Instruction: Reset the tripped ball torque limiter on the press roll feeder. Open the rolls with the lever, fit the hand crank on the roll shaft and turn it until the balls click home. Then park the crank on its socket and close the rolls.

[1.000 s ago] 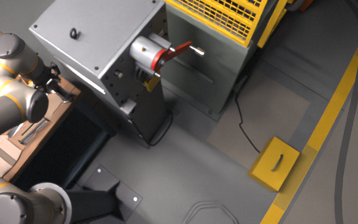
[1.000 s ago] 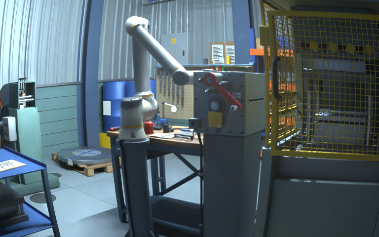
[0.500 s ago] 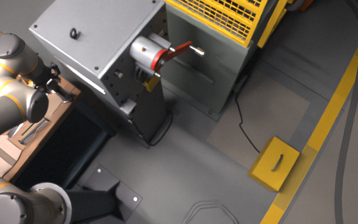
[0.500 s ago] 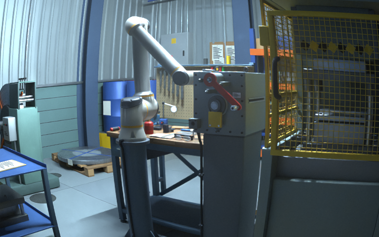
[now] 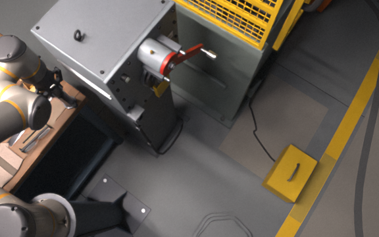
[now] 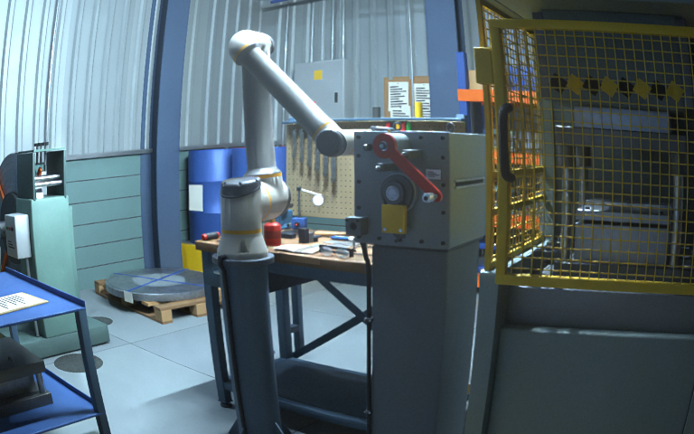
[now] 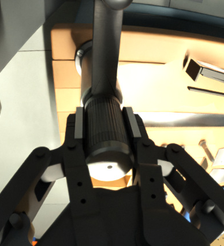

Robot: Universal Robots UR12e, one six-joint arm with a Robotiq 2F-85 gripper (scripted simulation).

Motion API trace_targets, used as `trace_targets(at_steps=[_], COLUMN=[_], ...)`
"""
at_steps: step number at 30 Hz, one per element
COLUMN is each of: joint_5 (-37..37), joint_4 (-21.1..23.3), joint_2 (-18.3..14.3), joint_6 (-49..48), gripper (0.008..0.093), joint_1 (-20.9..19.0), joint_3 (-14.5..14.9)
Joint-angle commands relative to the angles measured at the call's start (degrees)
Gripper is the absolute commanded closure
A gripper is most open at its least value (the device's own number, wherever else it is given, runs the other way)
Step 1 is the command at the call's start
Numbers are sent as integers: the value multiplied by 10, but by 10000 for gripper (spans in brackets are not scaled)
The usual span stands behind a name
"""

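The hand crank's knurled grip sits between the fingers of my gripper, which is closed on it behind the feeder housing. The crank's dark arm runs away from the grip toward a round hub over the workbench. On the feeder's side face the red lever slants from its pivot out to a silver handle. The roll shaft end shows below it, above a yellow tag. From the second side camera the housing hides my gripper.
Behind the feeder stands a wooden workbench with hand tools and a pegboard. A yellow mesh guard encloses the press to the right. A yellow foot pedal box lies on the floor with its cable.
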State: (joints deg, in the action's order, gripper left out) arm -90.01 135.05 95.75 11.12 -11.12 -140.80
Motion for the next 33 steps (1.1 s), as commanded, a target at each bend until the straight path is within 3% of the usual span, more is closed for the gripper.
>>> trace_targets(at_steps=[1, 13, 33], joint_5=[0, 0, 0], joint_4=[1, 1, -39], joint_2=[0, -1, 26], joint_6=[0, 0, 0], gripper=[699, 934, 934], joint_1=[0, 0, 0], joint_3=[0, 0, 15])
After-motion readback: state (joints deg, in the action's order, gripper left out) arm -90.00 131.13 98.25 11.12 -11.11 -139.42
